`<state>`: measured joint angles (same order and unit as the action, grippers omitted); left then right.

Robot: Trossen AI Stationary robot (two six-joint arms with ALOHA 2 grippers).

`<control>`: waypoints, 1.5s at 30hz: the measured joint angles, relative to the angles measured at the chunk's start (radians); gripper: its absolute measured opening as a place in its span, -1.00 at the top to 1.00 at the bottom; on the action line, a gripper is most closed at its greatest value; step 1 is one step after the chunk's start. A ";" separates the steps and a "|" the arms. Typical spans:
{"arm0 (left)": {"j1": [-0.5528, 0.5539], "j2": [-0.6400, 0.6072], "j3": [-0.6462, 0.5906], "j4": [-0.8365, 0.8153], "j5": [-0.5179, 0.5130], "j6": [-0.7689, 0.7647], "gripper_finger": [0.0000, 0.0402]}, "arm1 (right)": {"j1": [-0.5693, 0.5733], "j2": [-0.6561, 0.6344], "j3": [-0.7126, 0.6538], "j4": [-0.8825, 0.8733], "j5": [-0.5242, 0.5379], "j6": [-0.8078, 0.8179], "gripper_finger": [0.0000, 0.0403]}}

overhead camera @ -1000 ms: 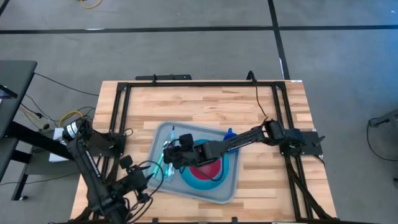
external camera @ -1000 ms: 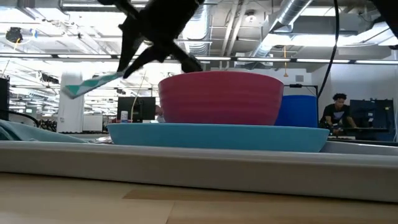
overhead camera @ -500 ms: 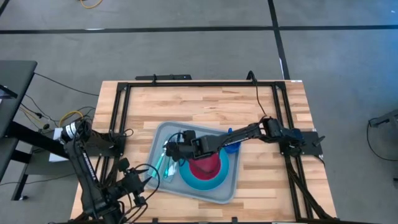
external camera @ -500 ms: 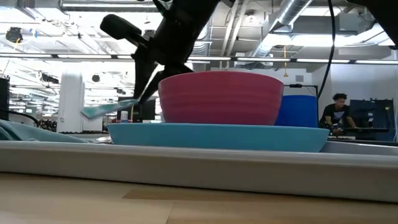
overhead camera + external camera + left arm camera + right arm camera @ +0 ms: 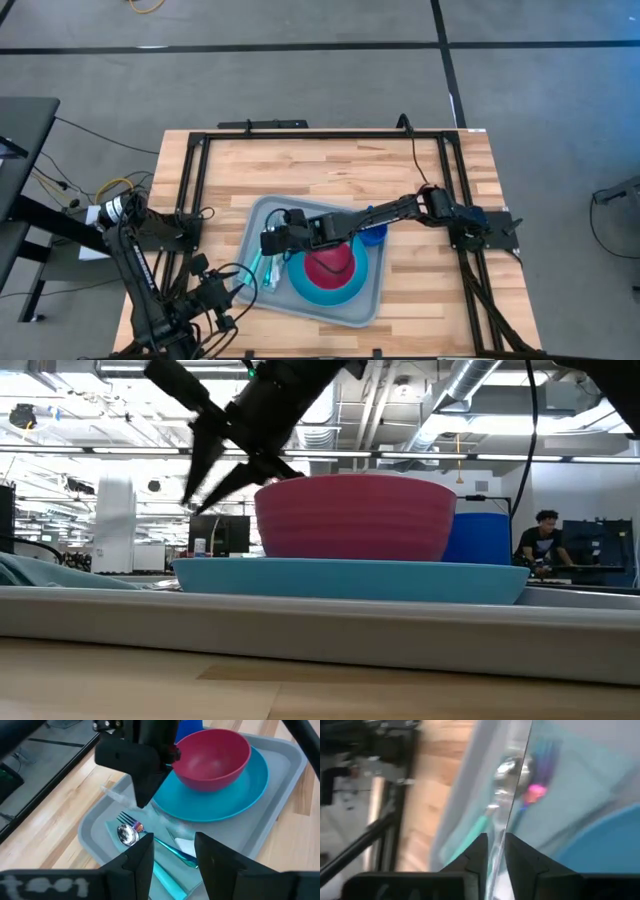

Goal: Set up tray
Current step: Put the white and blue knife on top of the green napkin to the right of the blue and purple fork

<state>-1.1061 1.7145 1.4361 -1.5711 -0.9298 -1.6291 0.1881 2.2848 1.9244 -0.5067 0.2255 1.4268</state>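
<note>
One right claw, fingers parted and empty, hovers over the tray's left side

Surface: a light wooden table is standing on a grey floor, its planks running left to right.
Frame: a black metal frame is lying along the tabletop's far edge and both sides.
Tray: the grey-blue tray is resting flat on the wood, near the front edge, turned slightly askew.

Even overhead light, soft shadows, right-wrist view blurred
</note>
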 joint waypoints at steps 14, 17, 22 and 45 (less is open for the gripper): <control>0.000 0.000 0.000 0.000 0.034 -0.035 0.34 | -0.029 -0.002 0.001 0.083 -0.190 -0.116 0.50; 0.000 0.000 0.000 0.000 0.034 -0.064 0.34 | -0.041 -0.018 0.024 0.083 -0.305 -0.178 0.49; 0.000 0.000 -0.001 0.000 0.034 -0.111 0.34 | -0.031 -0.040 0.109 0.069 -0.481 -0.316 0.49; 0.349 0.006 -0.251 0.380 0.280 -0.109 0.34 | 0.427 -0.496 0.089 -0.796 0.555 -0.726 0.49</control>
<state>-0.7566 1.7207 1.1853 -1.1915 -0.6494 -1.7382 0.6150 1.7884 2.0133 -1.3030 0.7808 0.7008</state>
